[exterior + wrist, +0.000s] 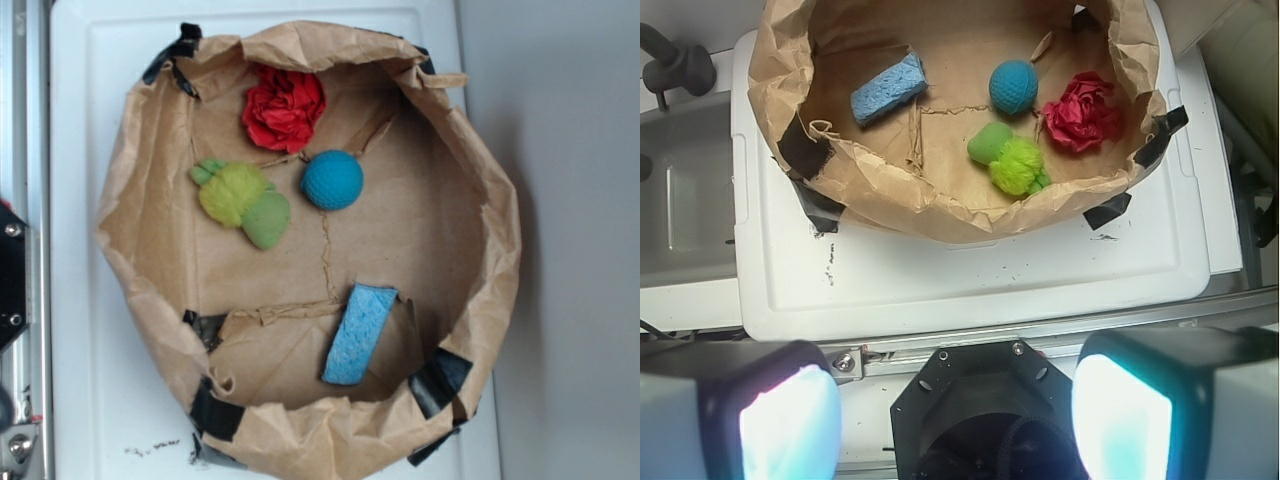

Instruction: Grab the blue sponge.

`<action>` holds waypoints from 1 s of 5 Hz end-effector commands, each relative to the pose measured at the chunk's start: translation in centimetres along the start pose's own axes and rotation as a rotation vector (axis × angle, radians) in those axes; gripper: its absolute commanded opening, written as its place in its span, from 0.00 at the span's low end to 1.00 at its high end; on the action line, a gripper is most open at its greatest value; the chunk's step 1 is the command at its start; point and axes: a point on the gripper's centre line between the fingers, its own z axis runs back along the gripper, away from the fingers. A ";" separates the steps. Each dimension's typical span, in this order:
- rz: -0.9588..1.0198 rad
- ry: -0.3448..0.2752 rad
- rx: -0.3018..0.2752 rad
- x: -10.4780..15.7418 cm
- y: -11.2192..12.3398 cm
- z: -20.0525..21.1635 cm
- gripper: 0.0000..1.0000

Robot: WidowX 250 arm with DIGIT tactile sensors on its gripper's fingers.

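Down low in wrist view: gripper sits at the bottom edge, far back from the bag, over the metal rail.
Gripper gap: wide open, one finger pad on the left of pic & one on the right, big space btwn them.
Gripper hold: nothing. Pads touch nothing.
Exterior view: gripper can't be seen; only a dark bit of the robot at the left edge.
Blue sponge: flat, long, light blue w/ little holes. Lies on the bag floor, tilted, near the bottom-right wall of the paper bag in exterior view. In wrist view it's at the top left.
Sponge edges: top & sides bare. One short end is close to the bag wall; can't tell if it touches.
Blue ball: round, teal, bumpy. Well apart from sponge, near the middle.
Green toy: fuzzy yellow-green lump w/ a smooth green end, just beside the ball, not touching.
Red crumpled paper: near the far wall, just beside the ball.
Bag: brown, rolled-down rim, black tape on the outside. Stands on a white plastic lid.
Open room: bare brown floor btwn sponge & ball, also left of the sponge.
Tight spot: tall crinkly rim all round.
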 end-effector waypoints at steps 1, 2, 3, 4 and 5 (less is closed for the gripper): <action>0.000 0.000 0.000 0.0 0.0 0.0 1.00; 0.110 -0.028 -0.011 4.7 -2.2 -2.6 1.00; 0.214 -0.011 -0.030 8.5 -2.3 -4.4 1.00; 0.417 -0.080 -0.092 10.8 -1.6 -5.6 1.00; 0.417 -0.080 -0.092 10.8 -1.6 -5.6 1.00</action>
